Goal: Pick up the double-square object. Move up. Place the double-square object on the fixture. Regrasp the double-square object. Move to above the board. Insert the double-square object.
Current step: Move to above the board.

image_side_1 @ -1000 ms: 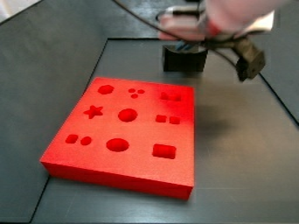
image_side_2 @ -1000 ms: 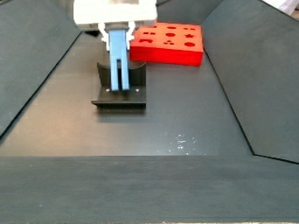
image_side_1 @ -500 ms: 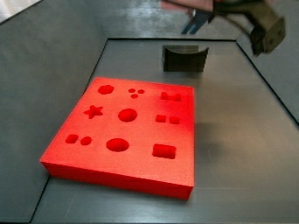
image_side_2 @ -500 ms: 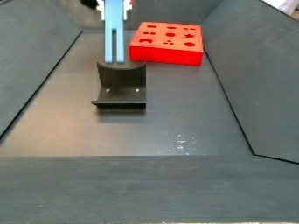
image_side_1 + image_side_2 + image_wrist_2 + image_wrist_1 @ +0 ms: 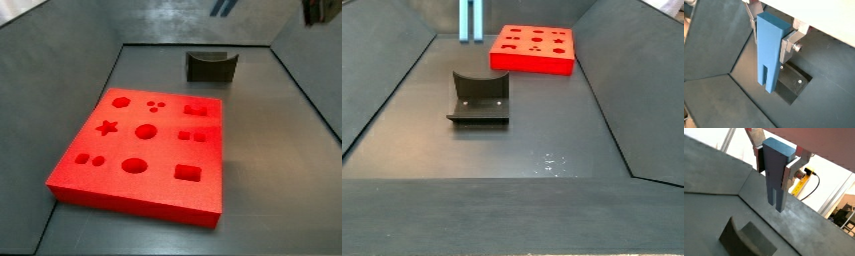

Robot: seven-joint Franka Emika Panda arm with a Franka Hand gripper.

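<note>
- With the regrasp judged complete, the two-finger gripper (image 5: pixel 776 36) is clamped on the slate-blue double-square object (image 5: pixel 769 55), an elongated plastic-looking bar whose lower end splits into two square prongs.
- Both wrist views show the flat silver fingers (image 5: pixel 791 170) pressed against the bar's upper part, one plate on each narrow side; the pronged end hangs free below them.
- The bar's long axis slants down from the gripper, prongs lowermost, so it must still be turned upright for a vertical insertion.
- In a side view only the lower tip of the bar (image 5: pixel 470 18) shows at the upper edge of the picture, high above the floor near the far left corner of the tabletop; the gripper body is out of frame there.
- The fixture (image 5: pixel 480 96), a small dark olive-black block with a U-shaped notch in its top, stands empty on the dark floor, well below the bar and apart from it.
- In a wrist view the fixture (image 5: pixel 791 85) lies below and slightly to one side of the prongs, with clear air between them.
- The board (image 5: pixel 147 148), a large flat bright-red rectangular slab with star, circle, square and dot cutouts, rests flat on the floor, well apart from the fixture.
- Controlling relation, as a judgement: the board lies sideways from the suspended bar, so the coming move is a horizontal transfer at height until the prongs stand over the paired square cutouts (image 5: pixel 191 136).
- Risk, as a judgement: any rotation of the bar in the grasp would misalign the prongs with the two squares.
</note>
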